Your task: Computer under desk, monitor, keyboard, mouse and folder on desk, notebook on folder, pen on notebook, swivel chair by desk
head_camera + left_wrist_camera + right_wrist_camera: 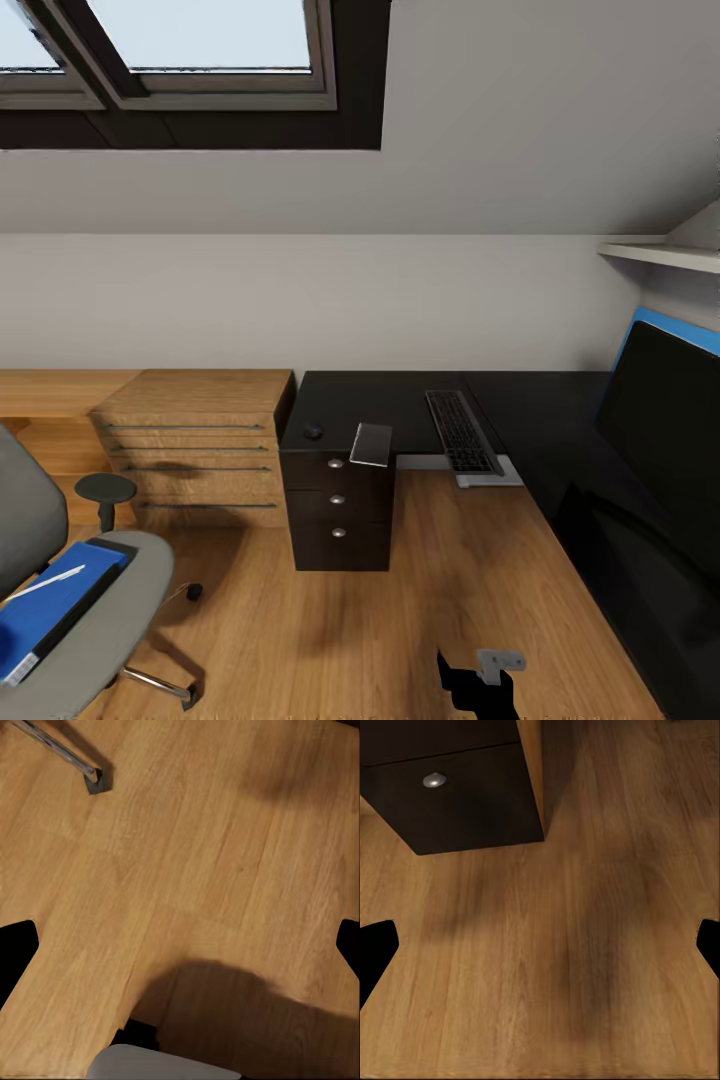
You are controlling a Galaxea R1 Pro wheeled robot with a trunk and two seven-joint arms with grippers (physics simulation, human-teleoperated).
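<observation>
The black-topped desk (380, 395) stands against the far wall, its black drawers (337, 500) facing me. On it lie the keyboard (462, 430), a small dark mouse (313, 431) and a grey notebook (371, 444) that hangs over the drawer edge. The monitor (665, 440) rises at the right in front of a blue panel. At the lower left is the grey swivel chair (110, 610), with the blue folder (50, 605) on its seat and the white pen (45, 583) lying on the folder. My left gripper (180, 949) and my right gripper (540, 949) hang open over bare floor.
A light wooden drawer unit (195, 445) stands left of the desk. One chrome chair leg with its caster (94, 780) is near the left gripper, and the bottom desk drawer (450, 795) is near the right one. A dark bulk (640, 590) sits below the monitor.
</observation>
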